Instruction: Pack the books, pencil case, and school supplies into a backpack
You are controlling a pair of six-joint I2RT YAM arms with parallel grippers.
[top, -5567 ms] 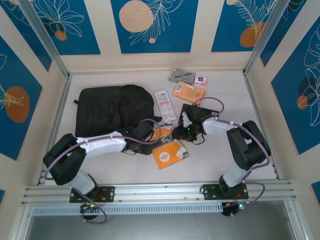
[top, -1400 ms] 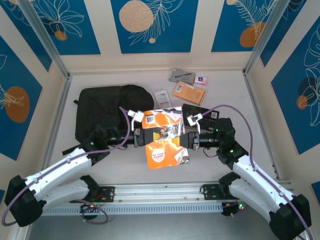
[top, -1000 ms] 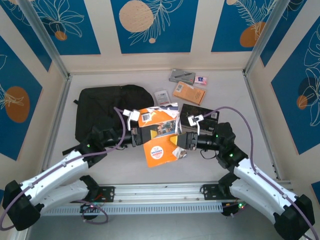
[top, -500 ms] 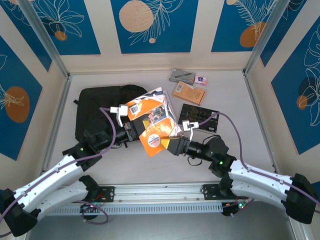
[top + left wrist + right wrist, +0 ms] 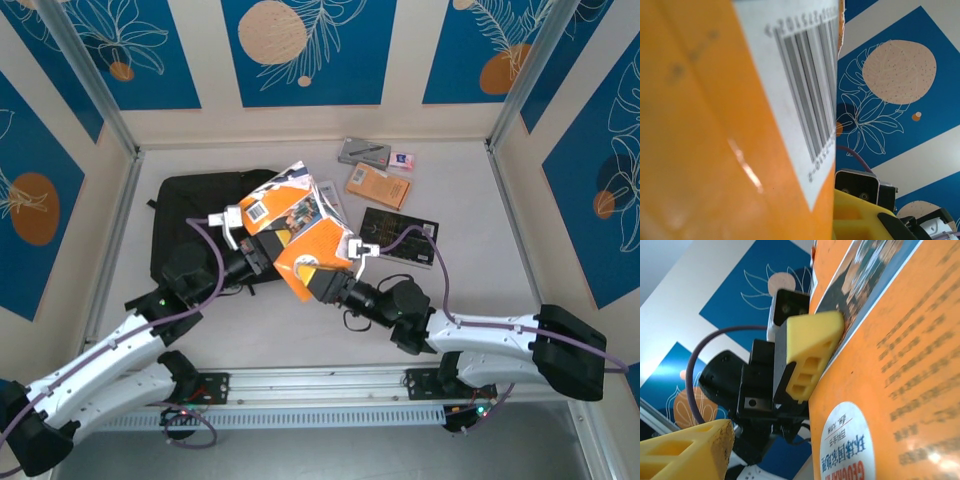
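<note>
A stack of orange books (image 5: 300,222) hangs tilted in the air over the right edge of the black backpack (image 5: 200,215). My left gripper (image 5: 264,252) is shut on the stack's left side. Its yellow finger (image 5: 809,351) presses the cover of the books (image 5: 900,365). My right gripper (image 5: 319,284) sits under the stack's lower corner. One of its fingers (image 5: 685,450) stands well apart from the cover and the other is pressed against it. The barcoded cover of the books (image 5: 730,125) crowds the left wrist view. The grey pencil case (image 5: 363,151) and the eraser (image 5: 401,159) lie at the back.
Another orange book (image 5: 377,185) and a black book (image 5: 398,222) lie right of the lifted stack. A bit of the white-and-red strip (image 5: 327,190) peeks out behind it. Metal frame rails (image 5: 520,240) and patterned walls enclose the table.
Both arms have carried the stack up and to the left, from the table's middle to over the backpack's edge. It has tipped steeper, and the right arm has stretched out low.
</note>
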